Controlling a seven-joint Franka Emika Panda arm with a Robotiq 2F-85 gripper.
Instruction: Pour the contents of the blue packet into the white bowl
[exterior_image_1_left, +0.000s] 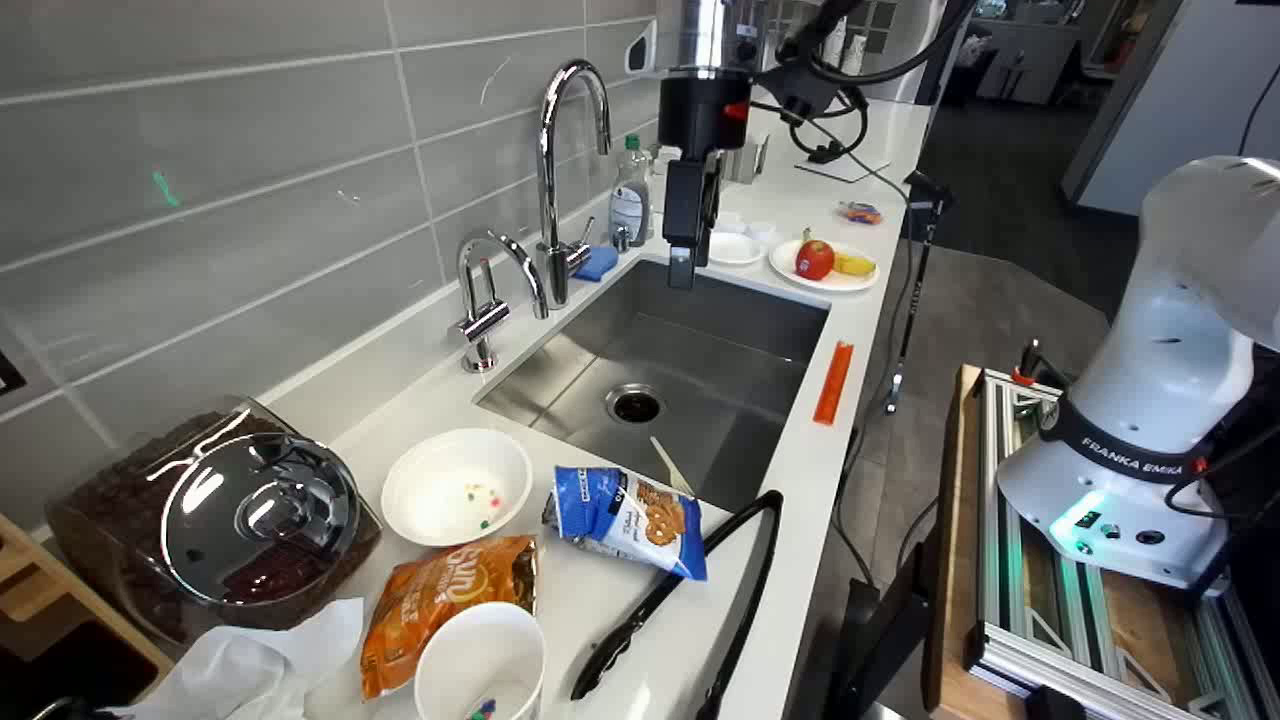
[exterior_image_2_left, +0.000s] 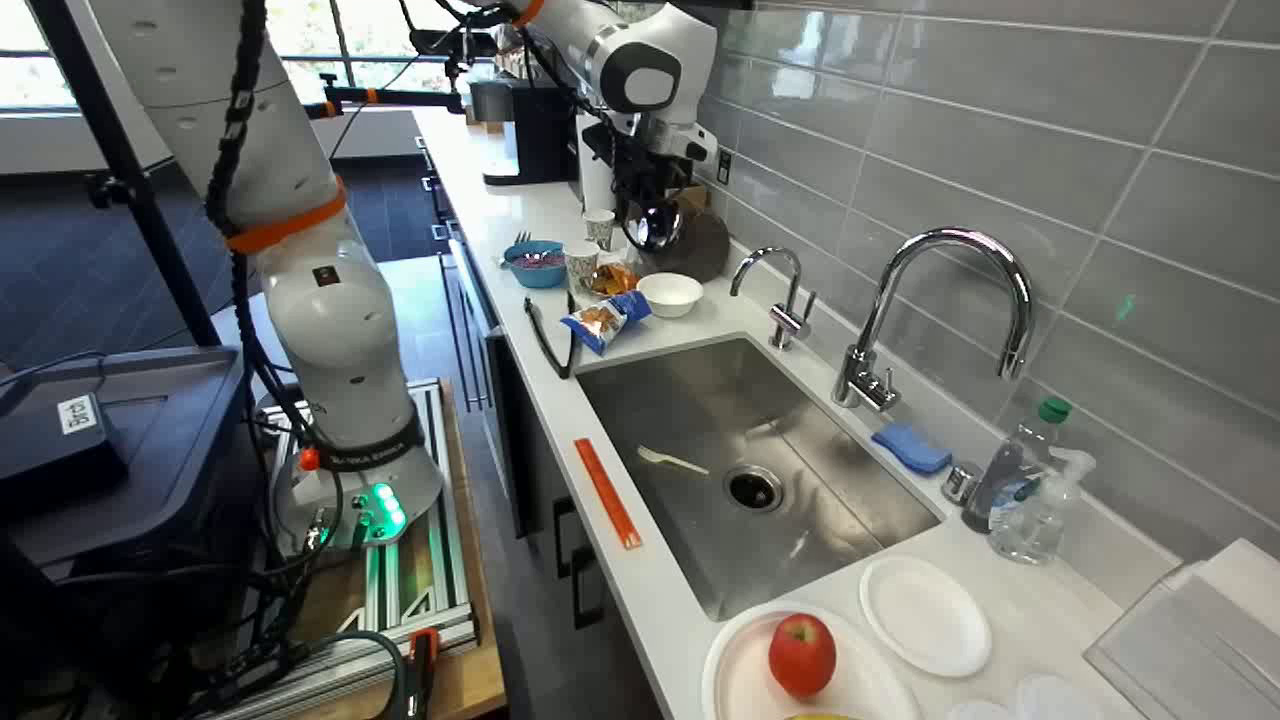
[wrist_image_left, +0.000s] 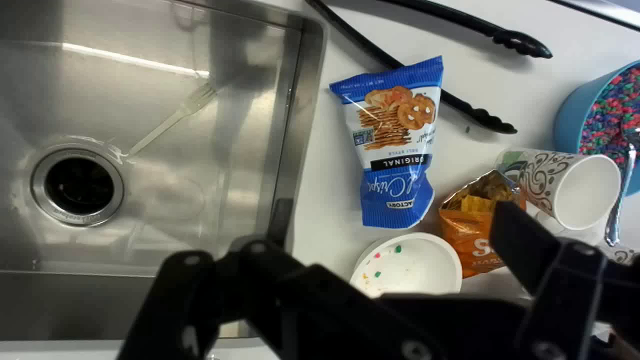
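"Blue packet (wrist_image_left: 392, 145), lying where?"

"Flat on the counter (wrist_image_left: 327, 210), between sink (wrist_image_left: 250, 125) and orange bag (wrist_image_left: 472, 230), just beside the white bowl (wrist_image_left: 430, 265) and across one arm of the black tongs (wrist_image_left: 480, 115)."

"And inside the bowl?"

"Scattered bits (wrist_image_left: 398, 249), some pink, some green."

"What about the gripper (wrist_image_left: 395, 222)?"

"With jaws set wide apart; in the wrist view, with the bowl framed between."

From opposite ends of the sink (exterior_image_1_left: 705, 380) they share, both exterior views face off, tilted downward, and there's the wrist view, closer, peering down over the basin's edge!
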